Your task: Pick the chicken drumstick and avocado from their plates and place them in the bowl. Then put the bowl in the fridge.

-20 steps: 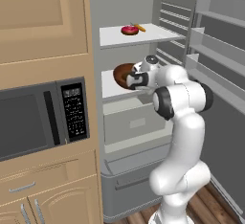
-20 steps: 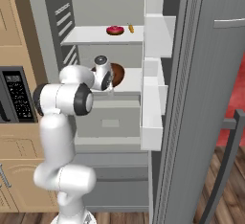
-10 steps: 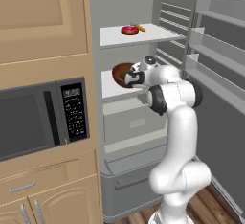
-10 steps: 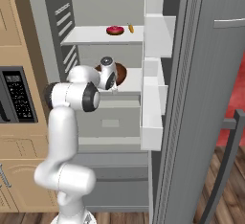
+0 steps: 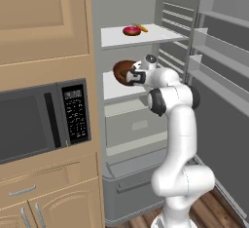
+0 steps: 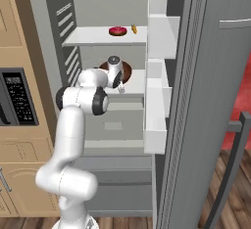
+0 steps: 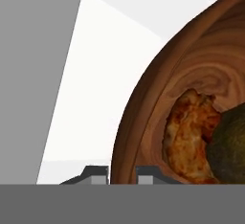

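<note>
Round dark reddish-brown bowl (image 7: 191, 65) shows swirling wood grain, smooth, faint sheen. Inside it, the reddish-brown chicken drumstick (image 7: 186, 139) looks rough, crusty; beside that, the olive-green avocado (image 7: 229, 146) matt, pebbly.

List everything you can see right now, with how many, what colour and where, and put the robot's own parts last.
round wood-like bowl: one, dark reddish-brown, over the fridge's middle shelf.
chicken drumstick: one, reddish-brown, in the bowl.
avocado: one, dark olive-green, in the bowl beside the drumstick.
small doughnut: one, pink-red icing, top shelf.
small orange item: one, beside that doughnut.
tall fridge: one, grey, door open.
microwave: one, black-fronted, in the tan cabinets.
gripper: one, dark fingertips shut on the bowl's rim.
arm: one, white.
</note>
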{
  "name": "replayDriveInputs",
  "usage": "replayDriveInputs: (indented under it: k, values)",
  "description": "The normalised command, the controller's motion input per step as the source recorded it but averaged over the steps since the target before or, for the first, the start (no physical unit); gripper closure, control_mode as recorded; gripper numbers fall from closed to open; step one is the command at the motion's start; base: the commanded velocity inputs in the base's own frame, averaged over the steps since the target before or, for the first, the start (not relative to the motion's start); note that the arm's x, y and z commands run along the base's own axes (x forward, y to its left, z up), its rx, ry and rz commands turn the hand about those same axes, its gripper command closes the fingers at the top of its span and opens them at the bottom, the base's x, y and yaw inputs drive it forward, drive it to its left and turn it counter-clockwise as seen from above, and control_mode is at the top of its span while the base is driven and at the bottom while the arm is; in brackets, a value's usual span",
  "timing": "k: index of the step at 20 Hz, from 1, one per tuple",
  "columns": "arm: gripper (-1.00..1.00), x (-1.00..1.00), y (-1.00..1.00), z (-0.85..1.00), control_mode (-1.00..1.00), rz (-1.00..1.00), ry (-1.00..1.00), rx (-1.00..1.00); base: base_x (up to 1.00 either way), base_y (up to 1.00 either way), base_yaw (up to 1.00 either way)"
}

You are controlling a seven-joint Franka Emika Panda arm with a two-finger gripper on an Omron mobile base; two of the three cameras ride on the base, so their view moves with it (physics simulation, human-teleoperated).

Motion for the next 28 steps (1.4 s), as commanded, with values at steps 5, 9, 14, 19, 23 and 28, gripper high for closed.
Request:
replayDriveInputs:
  k: [5, 9, 14, 19, 23, 28]
  values:
    - [-1.0, -0.02, 0.1, 0.09, -1.0, 0.04, 0.0, 0.0, 0.0, 0.0, 0.0]
    - [-1.0, -0.32, 0.0, 0.19, -1.0, 0.0, 0.01, 0.0, 0.0, 0.0, 0.0]
    - [-1.0, -0.54, 0.0, 0.21, -1.0, 0.01, 0.0, 0.0, 0.0, 0.0, 0.0]
    - [-1.0, -0.74, 0.0, 0.09, -1.0, 0.0, 0.0, 0.0, 0.0, 0.0, 0.0]
    - [-1.0, -0.8, 0.0, 0.11, -1.0, 0.01, 0.0, 0.0, 0.0, 0.0, 0.0]
    - [-1.0, -0.86, 0.0, 0.14, -1.0, 0.01, 0.0, 0.0, 0.0, 0.0, 0.0]
